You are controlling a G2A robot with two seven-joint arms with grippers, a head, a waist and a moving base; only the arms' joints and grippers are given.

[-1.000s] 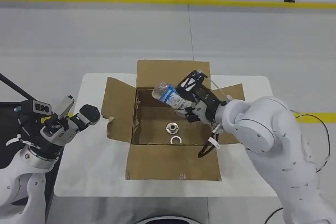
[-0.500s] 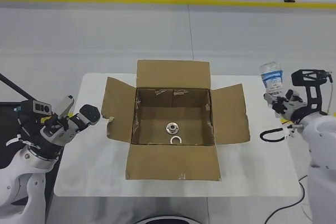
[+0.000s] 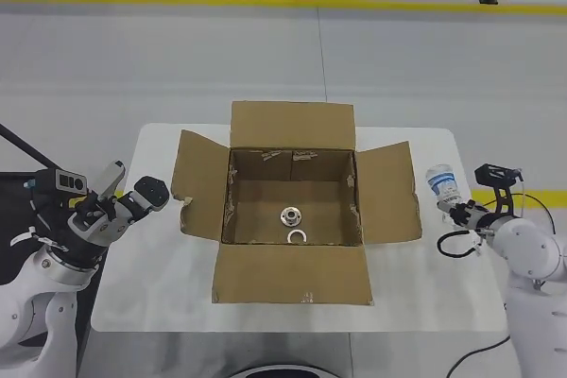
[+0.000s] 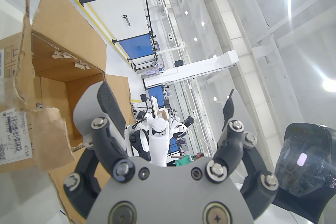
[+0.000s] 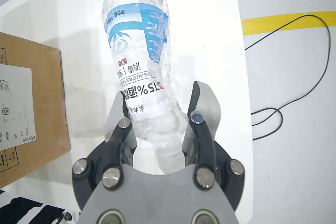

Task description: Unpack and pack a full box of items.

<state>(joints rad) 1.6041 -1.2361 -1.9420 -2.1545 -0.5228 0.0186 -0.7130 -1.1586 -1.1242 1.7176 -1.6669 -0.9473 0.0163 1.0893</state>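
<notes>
The cardboard box (image 3: pixel 293 274) stands flaps-out in the middle of the white table (image 3: pixel 151 283). On its floor lie a metal ring (image 3: pixel 290 215) and a white half ring (image 3: pixel 298 236). A clear crumpled bottle (image 3: pixel 441 182) with a blue-and-white label is held near its neck by my right gripper (image 3: pixel 452 203), shut on it, over the table just beyond the box's right flap (image 3: pixel 389 194). In the right wrist view the bottle (image 5: pixel 136 51) points base-first at the tabletop between my right gripper's (image 5: pixel 158 99) pads. My left gripper (image 3: pixel 132 184) stays open and empty left of the box (image 4: pixel 65 51).
A thin black cable (image 5: pixel 288 104) loops on the floor past the table's right edge, near a yellow floor line (image 5: pixel 275 20). A black pole (image 3: pixel 14 142) slants in at the far left. Bare table lies in front of the box and on both sides.
My right arm carried the bottle from above the box out to the right, then lowered it beside the right flap. The left arm has not moved.
</notes>
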